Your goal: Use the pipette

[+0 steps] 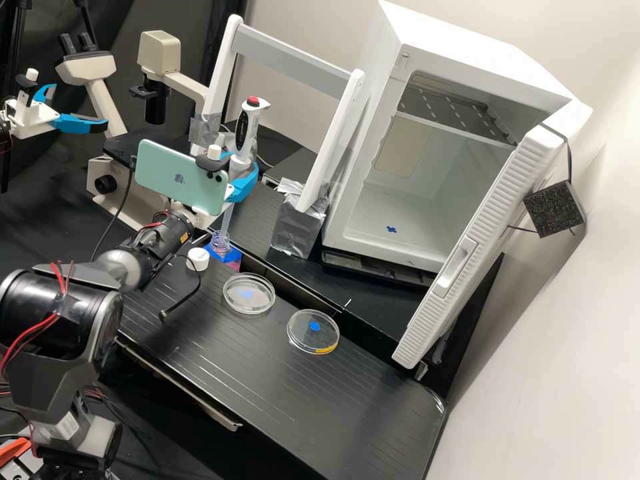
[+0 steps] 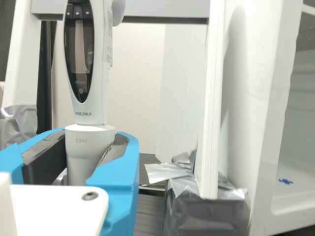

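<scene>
Where its blue fingers close around the pipette's (image 1: 245, 137) collar, the gripper (image 1: 241, 176) holds it nearly upright, just past the far edge of the black board (image 1: 267, 373). A pale green phone (image 1: 175, 175) sits just beside. The pipette's slim lower end meets the mouth of a clear bottle (image 1: 220, 244); how deep, I can't tell. A white cap (image 1: 198, 259) lies near that far edge, then one clear dish (image 1: 249, 305), then another (image 1: 311, 341) towards the far right corner. Beyond stands a white cabinet (image 1: 460, 60), door open.
</scene>
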